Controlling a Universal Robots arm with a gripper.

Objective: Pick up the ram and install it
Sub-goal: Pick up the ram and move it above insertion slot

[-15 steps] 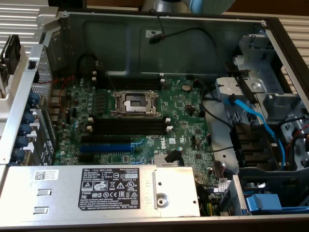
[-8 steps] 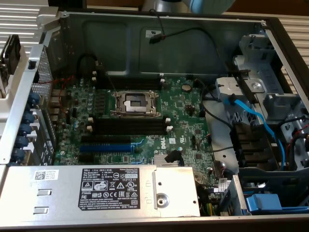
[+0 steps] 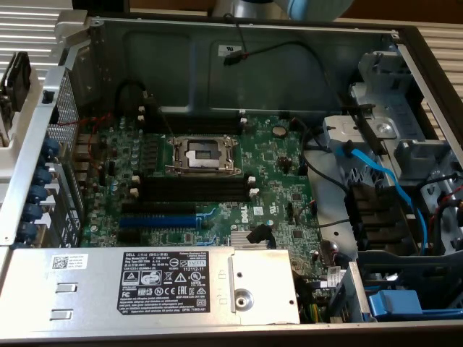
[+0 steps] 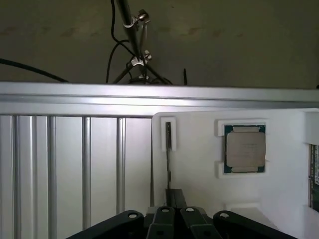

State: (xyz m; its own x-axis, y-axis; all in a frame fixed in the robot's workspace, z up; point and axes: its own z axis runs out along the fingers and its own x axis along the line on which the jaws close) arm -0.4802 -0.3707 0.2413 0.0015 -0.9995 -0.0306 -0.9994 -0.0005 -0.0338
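Hand [image 4: 174,219] is over the white parts tray [image 4: 199,199], drawn in tight on nothing at the near end of the ram [image 4: 169,137]. I read that as not clamped. The ram stands on edge in its narrow tray slot, not lifted out as far as I can see. A CPU chip [image 4: 244,148] sits in the recess beside it. In the exterior view the PC case [image 3: 217,43] is open and the black memory slots [image 3: 192,188] on the motherboard [image 3: 282,181] look empty. My read: the grasp, lift, carry and seating are all left.
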